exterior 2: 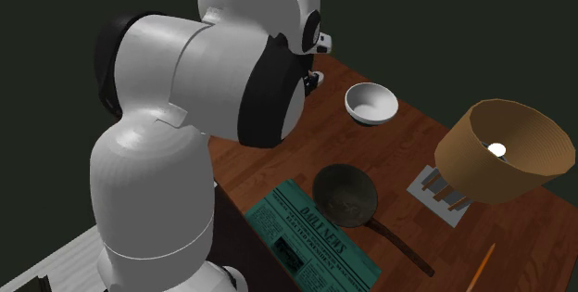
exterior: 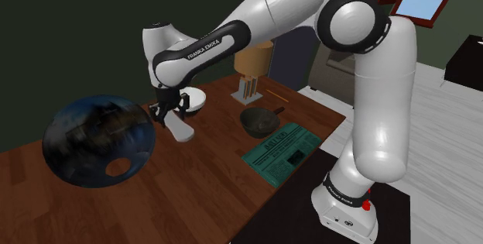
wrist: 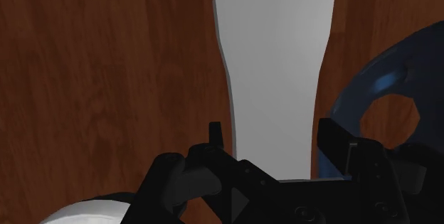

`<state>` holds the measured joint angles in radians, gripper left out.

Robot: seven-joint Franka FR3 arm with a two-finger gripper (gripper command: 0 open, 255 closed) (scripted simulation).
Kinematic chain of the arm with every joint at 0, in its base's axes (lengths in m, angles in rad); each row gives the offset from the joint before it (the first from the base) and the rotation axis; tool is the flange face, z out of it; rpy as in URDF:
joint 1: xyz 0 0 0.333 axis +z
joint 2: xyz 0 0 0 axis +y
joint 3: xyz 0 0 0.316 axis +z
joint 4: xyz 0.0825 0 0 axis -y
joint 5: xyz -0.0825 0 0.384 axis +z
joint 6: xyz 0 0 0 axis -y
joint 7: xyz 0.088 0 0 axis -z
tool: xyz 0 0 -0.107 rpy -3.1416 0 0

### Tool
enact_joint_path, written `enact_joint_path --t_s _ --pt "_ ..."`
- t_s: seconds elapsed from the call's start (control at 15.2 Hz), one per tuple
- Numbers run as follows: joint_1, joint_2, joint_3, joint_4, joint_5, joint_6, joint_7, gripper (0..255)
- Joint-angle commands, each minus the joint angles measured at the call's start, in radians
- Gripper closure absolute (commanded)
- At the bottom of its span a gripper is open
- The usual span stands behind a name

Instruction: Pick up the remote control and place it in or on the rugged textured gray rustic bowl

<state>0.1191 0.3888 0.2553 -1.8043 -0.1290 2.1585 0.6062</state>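
The remote control is a flat, pale grey, elongated slab lying on the wooden table. In the shoulder view the remote control lies between a big dark globe and a white bowl. My gripper hangs low over the remote's near end, open, with one finger on each side of it and a thin gap showing. In the shoulder view my gripper stands just above the remote. The white bowl sits upright close behind the hand. A dark rough bowl stands further along the table.
A large dark blue globe sits close beside the gripper on the shoulder view's left. A green newspaper lies near the table's front edge. A tan lampshade on a small stand and a pencil are at the far end.
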Motion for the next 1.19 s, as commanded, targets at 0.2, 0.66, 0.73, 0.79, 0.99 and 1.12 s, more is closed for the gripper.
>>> enact_joint_path --t_s 0.2,0.66,0.73,0.79,0.99,1.12 --pt "-0.002 -0.027 0.004 0.023 0.01 -0.049 -0.006 255" --pt "-0.099 -0.235 -0.019 -0.264 0.068 0.04 -0.139 255" --pt "-0.111 -0.263 -0.025 -0.299 0.076 0.05 -0.161 255" --pt "-0.123 -0.29 -0.032 -0.334 0.084 0.058 -0.183 255" --pt "-0.155 -0.367 -0.056 -0.43 0.104 0.08 -0.251 255" --pt "-0.176 -0.416 -0.075 -0.488 0.115 0.091 -0.298 255"
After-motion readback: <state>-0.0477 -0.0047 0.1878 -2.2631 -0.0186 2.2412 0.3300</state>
